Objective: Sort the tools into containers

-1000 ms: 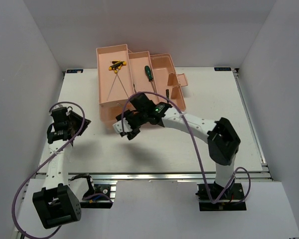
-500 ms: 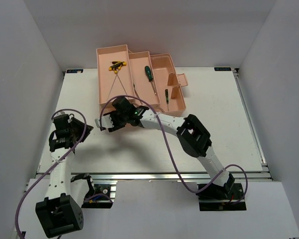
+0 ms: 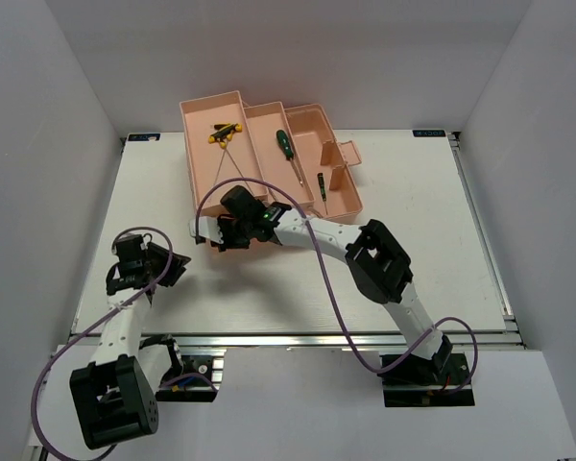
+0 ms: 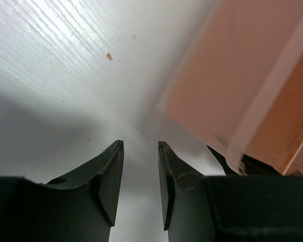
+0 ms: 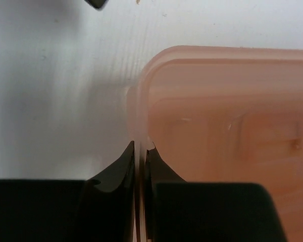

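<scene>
The salmon-pink toolbox [image 3: 269,163] lies open at the back of the table, its trays fanned out. Two rods with yellow-and-black handles [image 3: 223,130] lie in the left tray. A green-handled screwdriver [image 3: 284,142] lies in the middle tray, and a small screwdriver [image 3: 321,182] further right. My right gripper [image 3: 219,230] is at the box's near left corner. It is shut on the thin pink rim of the toolbox [image 5: 217,116], pinched between its fingertips [image 5: 140,148]. My left gripper [image 4: 140,146] hangs open and empty over bare table, with the toolbox [image 4: 242,75] to its right.
The left gripper [image 3: 163,269] sits low at the table's left, a short way from the right gripper. White walls close in the table [image 3: 413,250] on three sides. Purple cables loop over both arms.
The right gripper has moved left along the box's near side and closed on its rim. The toolbox has shifted slightly left. The left arm has drawn back toward the near edge.
</scene>
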Controlling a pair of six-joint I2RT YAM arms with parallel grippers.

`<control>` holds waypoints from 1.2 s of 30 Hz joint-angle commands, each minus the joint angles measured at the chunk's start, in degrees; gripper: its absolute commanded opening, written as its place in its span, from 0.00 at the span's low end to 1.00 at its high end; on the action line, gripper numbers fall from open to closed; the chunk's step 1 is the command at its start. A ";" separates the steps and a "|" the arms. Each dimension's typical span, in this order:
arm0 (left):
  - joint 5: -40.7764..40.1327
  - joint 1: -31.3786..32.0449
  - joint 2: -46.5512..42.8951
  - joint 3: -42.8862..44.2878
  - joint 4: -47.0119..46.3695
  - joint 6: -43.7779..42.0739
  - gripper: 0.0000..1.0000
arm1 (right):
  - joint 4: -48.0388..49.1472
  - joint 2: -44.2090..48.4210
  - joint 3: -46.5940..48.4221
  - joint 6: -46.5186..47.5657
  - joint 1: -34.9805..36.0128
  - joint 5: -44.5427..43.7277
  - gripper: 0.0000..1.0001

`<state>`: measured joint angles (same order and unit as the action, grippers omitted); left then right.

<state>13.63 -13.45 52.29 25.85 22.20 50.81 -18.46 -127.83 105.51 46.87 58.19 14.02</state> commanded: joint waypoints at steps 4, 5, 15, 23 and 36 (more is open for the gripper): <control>4.30 -0.43 5.18 -1.85 -12.08 3.51 0.43 | 10.81 14.79 0.14 -5.64 -0.62 3.73 0.00; 4.48 -0.43 6.23 -1.76 -14.00 3.60 0.43 | 11.42 15.59 -0.30 -6.35 -0.63 4.25 0.00; 19.14 -0.08 34.26 7.71 -34.39 4.56 0.41 | 16.08 24.46 -8.82 -11.45 -0.71 10.32 0.00; 29.43 2.47 45.35 21.70 -43.81 5.44 0.40 | 13.19 23.77 -11.21 -11.01 -0.54 9.36 0.34; 33.48 2.47 46.67 20.91 -49.00 8.17 0.41 | 16.52 35.34 -15.42 -12.16 -0.89 10.13 0.60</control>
<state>43.18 -11.73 100.03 46.28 -23.35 58.17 -9.78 -100.60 91.02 34.44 57.82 22.65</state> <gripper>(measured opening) 0.404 0.603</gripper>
